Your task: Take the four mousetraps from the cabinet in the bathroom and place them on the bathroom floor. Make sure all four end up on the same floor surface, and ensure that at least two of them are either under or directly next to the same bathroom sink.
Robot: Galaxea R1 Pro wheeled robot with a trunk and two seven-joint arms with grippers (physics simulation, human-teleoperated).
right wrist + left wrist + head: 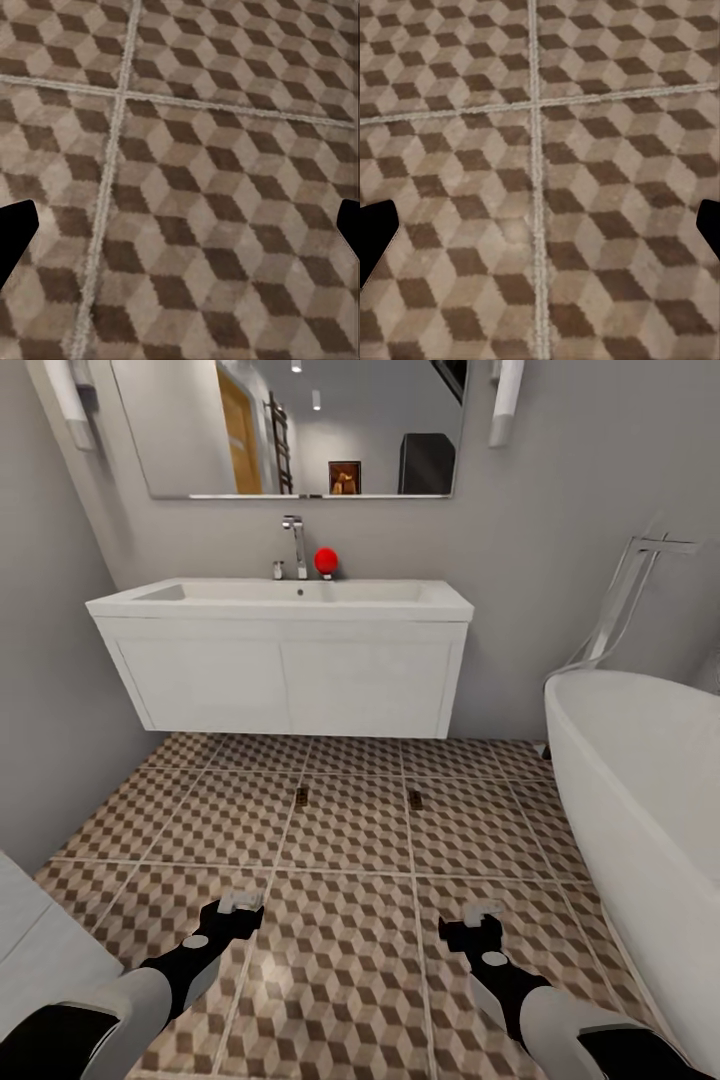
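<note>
Closest in, the left gripper [238,905] and right gripper [482,916] both hang low over the floor [350,960] with jaws spread wide and nothing between them (wrist views just show cube tiles between the finger tips). Further out, two traps [301,796] [414,799] lie flat on the tiles, apart from each other, just in front of the vanity. Behind sits the sink [280,600] with its tap [296,545], tub [640,780] off right.

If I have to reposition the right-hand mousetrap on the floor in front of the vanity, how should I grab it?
Come straight down from above with the right gripper. That mousetrap lies flat on the bathroom floor, a small rectangle with its long side running away from the robot, so probably pinch across its short width at the middle. It is too small here to make out its metal parts.
</note>
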